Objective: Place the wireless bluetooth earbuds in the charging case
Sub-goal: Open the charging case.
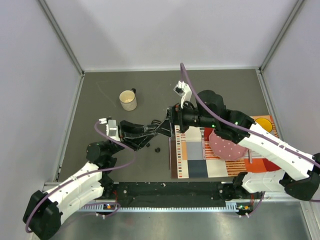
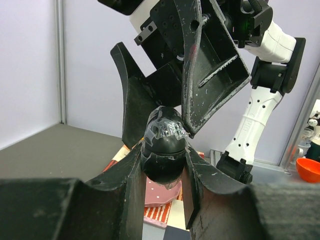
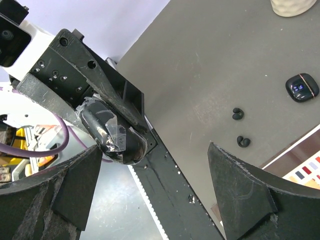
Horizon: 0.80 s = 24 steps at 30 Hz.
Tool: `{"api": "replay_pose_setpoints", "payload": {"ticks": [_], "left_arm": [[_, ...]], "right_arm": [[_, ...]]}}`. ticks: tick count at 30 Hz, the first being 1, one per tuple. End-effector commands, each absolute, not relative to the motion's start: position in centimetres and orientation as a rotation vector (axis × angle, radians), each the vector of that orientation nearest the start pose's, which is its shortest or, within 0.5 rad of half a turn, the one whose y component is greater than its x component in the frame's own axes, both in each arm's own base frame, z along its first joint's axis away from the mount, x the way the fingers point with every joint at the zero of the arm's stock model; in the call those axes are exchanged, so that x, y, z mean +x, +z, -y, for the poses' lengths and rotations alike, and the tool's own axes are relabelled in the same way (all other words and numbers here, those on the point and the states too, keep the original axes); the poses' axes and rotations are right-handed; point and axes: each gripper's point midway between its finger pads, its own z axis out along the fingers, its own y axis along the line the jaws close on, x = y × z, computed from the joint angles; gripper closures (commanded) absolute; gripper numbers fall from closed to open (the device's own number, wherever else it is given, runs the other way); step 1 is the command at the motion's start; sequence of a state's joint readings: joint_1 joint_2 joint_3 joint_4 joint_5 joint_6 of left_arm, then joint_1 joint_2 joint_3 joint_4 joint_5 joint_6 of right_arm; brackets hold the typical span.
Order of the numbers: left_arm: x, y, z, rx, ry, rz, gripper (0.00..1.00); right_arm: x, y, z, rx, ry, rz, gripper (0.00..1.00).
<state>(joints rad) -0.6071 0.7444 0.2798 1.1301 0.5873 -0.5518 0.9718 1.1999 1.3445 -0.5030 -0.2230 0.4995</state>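
My left gripper [image 2: 165, 152] is shut on a black oval charging case [image 2: 162, 135] wrapped in clear tape and holds it above the table. My right gripper [image 3: 154, 150] stands open, its fingers [image 2: 210, 65] on either side of the case's top, one of them right by the tape. The held case [image 3: 112, 135] shows near the right gripper's left finger. Two tiny black earbuds [image 3: 238, 114] [image 3: 243, 141] lie on the grey table, also seen from above [image 1: 157, 149]. The two grippers meet at mid-table [image 1: 167, 126].
A second black case with a lit display [image 3: 301, 87] lies on the table past the earbuds. A cream mug [image 1: 128, 100] stands at the back left. A patterned mat [image 1: 192, 160] with a pink dotted dish [image 1: 227, 147] lies to the right, by an orange bowl [image 1: 265, 123].
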Motion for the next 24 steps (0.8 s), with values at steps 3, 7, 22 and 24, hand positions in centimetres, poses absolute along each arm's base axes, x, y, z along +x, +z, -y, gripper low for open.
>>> {"api": "replay_pose_setpoints", "payload": {"ticks": [3,7,22,24], "left_arm": [[12.1,35.8,24.1,0.720,-1.319,-0.809,1.00],[11.6,35.6,24.2,0.753,-1.320,-0.815,1.00],[12.1,33.8,23.8,0.719,-1.296,-0.877,1.00],[12.3,33.4,23.6,0.702,-1.284,-0.892,1.00]], "right_arm": [[16.9,37.5,-33.9,-0.571,1.172,-1.897,0.13],[17.2,37.7,-33.8,-0.546,1.168,-1.895,0.13],[17.6,40.0,-33.2,-0.468,1.211,-1.830,0.11],[17.6,40.7,-32.9,-0.457,1.231,-1.812,0.11]]}}
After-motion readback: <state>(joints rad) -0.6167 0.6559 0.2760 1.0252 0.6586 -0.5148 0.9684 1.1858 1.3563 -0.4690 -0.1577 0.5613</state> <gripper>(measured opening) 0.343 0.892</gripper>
